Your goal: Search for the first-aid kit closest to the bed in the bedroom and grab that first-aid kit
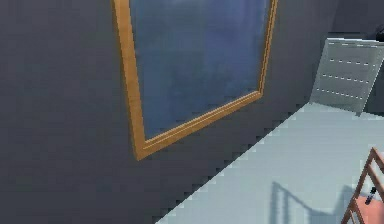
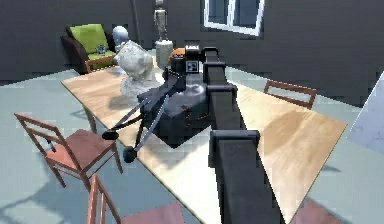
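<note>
1. End effector (image 2: pixel 119 144): seen in the arm side view as a dark body at the far end of the arm (image 2: pixel 235 150), left of the two white marker squares (image 2: pixel 185 66). Its thin fingers (image 2: pixel 130 120) slant down toward the view's left, and their tips cross the near edge of the table (image 2: pixel 290 140).
2. State: the spread of the fingers cannot be told. Whether it has hold of anything cannot be told either, since a thing lies on the table right at its body.
3. Task item: that thing is a dark grey box (image 2: pixel 185 125), resting about mid-table. Its shape and colour do not settle whether it is the first-aid kit.
4. Also on the table: a white bust (image 2: pixel 135 65) toward the far left end, a tall pale object (image 2: pixel 160 25) behind it, and a small orange thing (image 2: pixel 178 48) just beside the marker squares.
5. Around the table: a wooden chair on the left (image 2: pixel 70 145), another on the far right side (image 2: pixel 290 92), and a third at the bottom edge (image 2: pixel 100 200). A green armchair (image 2: pixel 88 42) and a window (image 2: pixel 235 12) are at the dark back wall.
6. Forward view: a dark wall (image 1: pixel 60 120) carries a wood-framed bluish panel (image 1: pixel 195 60). A white chest of drawers (image 1: pixel 350 75) stands at the right, and part of a reddish chair (image 1: pixel 370 195) is at the lower right on a pale floor (image 1: pixel 290 160).
</note>
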Robot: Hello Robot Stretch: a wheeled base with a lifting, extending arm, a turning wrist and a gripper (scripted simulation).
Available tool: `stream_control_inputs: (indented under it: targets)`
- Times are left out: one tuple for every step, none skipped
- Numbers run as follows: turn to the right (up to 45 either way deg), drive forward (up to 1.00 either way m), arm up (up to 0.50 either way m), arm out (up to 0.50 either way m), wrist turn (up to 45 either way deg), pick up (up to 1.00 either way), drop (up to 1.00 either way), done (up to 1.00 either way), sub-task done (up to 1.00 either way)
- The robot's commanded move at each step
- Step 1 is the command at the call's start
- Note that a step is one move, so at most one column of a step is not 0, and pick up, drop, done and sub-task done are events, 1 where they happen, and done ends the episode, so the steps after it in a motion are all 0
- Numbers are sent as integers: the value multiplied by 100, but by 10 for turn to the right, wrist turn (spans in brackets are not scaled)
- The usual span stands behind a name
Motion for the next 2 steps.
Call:
stream_control_inputs:
  targets:
    - [0, 0, 0, 0, 450, 0, 0, 0, 0]
    - [0, 0, 0, 0, 450, 0, 0, 0, 0]
